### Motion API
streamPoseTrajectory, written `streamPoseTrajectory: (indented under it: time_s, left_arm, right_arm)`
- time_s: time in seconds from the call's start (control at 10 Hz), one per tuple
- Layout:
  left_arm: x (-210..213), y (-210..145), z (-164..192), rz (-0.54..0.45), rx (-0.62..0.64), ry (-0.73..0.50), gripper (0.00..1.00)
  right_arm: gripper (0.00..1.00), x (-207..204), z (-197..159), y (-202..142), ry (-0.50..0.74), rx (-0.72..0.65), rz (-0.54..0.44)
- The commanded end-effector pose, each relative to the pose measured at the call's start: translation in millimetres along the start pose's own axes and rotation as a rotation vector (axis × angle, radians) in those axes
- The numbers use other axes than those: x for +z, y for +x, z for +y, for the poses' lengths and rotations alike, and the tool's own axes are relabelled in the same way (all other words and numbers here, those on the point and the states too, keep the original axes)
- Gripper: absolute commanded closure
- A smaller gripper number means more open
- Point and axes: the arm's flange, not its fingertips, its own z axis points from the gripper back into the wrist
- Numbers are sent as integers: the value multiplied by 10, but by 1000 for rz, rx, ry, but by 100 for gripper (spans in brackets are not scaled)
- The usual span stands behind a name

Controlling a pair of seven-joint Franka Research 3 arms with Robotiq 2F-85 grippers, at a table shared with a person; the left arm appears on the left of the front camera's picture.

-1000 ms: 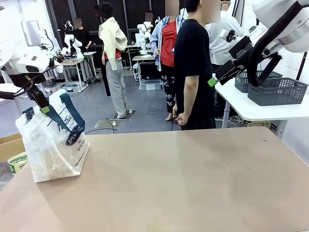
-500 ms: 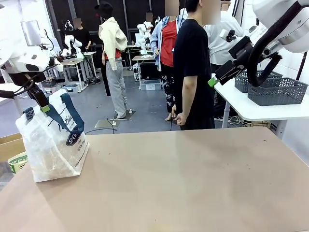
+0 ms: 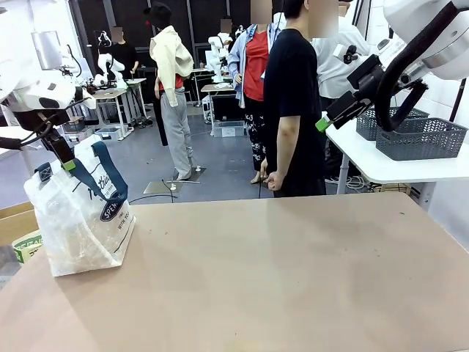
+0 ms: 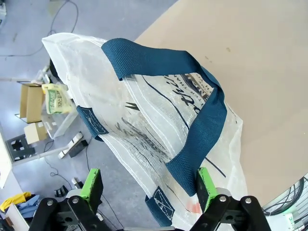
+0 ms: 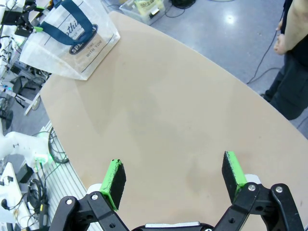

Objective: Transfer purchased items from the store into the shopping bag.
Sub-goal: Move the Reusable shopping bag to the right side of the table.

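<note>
While the shopping bag (image 3: 79, 216) stands upright at the left end of the worktop (image 3: 278, 271), near its far edge, the left tool (image 4: 147, 185) hangs directly above the bag's top with its jaws spread wide and nothing between them. In the left wrist view one green pad (image 4: 91, 183) sits outside the bag's near edge and the other close beside a navy strap handle (image 4: 192, 120); whether either touches the bag cannot be told. The bag's walls are translucent whitish plastic with dark print and a round navy logo (image 3: 116, 210). Its contents show only as dim pale shapes and cannot be identified.

The right tool (image 5: 175, 178) is held high above the worktop, jaws fully released and grasping nothing; in the front view it shows up at the right (image 3: 344, 110), well apart from the bag. Below it the worktop surface is bare brown.

A person (image 3: 293, 103) in a black shirt stands at the far side, arm down, hand (image 3: 275, 180) near the worktop's far edge. Two dark grey lattice baskets (image 3: 418, 136) rest on a white side table (image 3: 381, 165) at right.
</note>
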Motion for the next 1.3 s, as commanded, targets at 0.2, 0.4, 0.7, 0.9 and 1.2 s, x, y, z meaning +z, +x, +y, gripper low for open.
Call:
streamPoseTrajectory:
  time_s: [0.2,0.4,0.7,0.9,1.2]
  left_arm:
    - [-3,-10,9,0,4,-2,0]
    - [73,-2,6,-1,-63,-137,0]
    - [449,34,-31,-132,-157,-253,0]
    - [604,115,-85,-222,-247,-230,0]
    - [662,297,-159,-391,-319,-307,0]
  right_arm:
    - [0,3,4,9,-17,4,12]
    - [0,3,4,9,-17,4,12]
    - [0,3,4,9,-17,4,12]
    - [0,3,4,9,-17,4,12]
    - [0,3,4,9,-17,4,12]
